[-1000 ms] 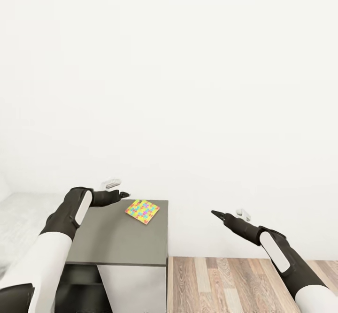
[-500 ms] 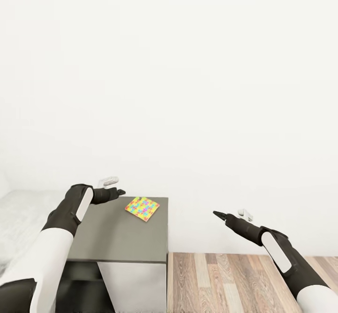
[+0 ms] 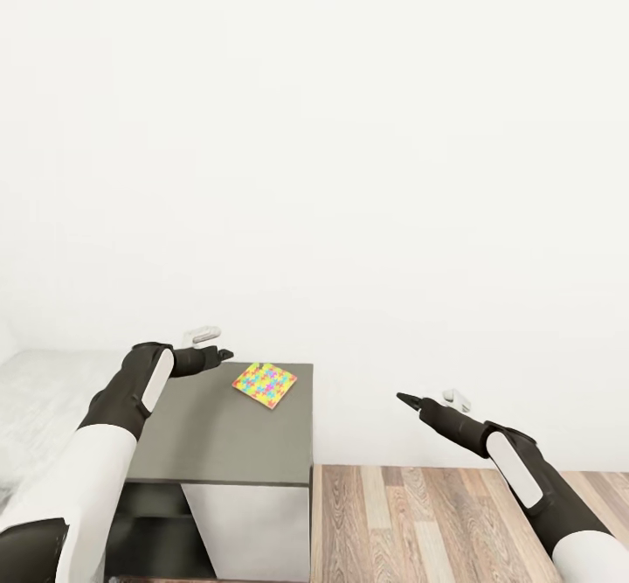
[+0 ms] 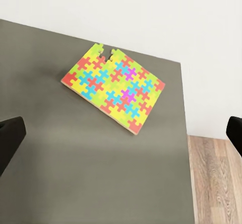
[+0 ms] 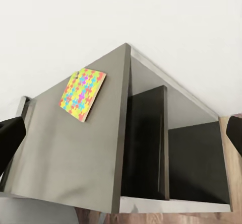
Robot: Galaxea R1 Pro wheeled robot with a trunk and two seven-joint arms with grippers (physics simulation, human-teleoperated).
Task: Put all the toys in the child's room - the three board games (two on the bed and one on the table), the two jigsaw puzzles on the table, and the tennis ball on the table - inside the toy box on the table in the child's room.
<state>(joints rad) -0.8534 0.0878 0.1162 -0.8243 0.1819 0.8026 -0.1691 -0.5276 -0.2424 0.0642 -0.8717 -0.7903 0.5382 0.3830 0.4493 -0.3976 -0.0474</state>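
One jigsaw puzzle [image 3: 264, 385], a thin bright square of interlocking pieces, lies flat near the far right corner of the table's dark grey section [image 3: 223, 439]. My left gripper [image 3: 214, 346] hovers just left of it above the tabletop. In the left wrist view the puzzle [image 4: 114, 85] sits ahead of the open left gripper [image 4: 121, 133], nothing between the fingertips. My right gripper [image 3: 428, 399] hangs open over the floor, right of the table. From the right wrist view the puzzle [image 5: 82, 93] lies on the table [image 5: 70, 148], well away from the right gripper [image 5: 121, 133].
A white wall stands right behind the table. Wooden floor [image 3: 437, 522] spreads to the right of the table's end. A lighter grey surface [image 3: 39, 395] adjoins the dark section at the left. Open dark compartments [image 5: 171, 158] show under the table's end.
The whole picture has shifted slightly upward, so the camera moved. The left gripper has drawn back a little from the puzzle. The puzzle has stayed in place on the table.
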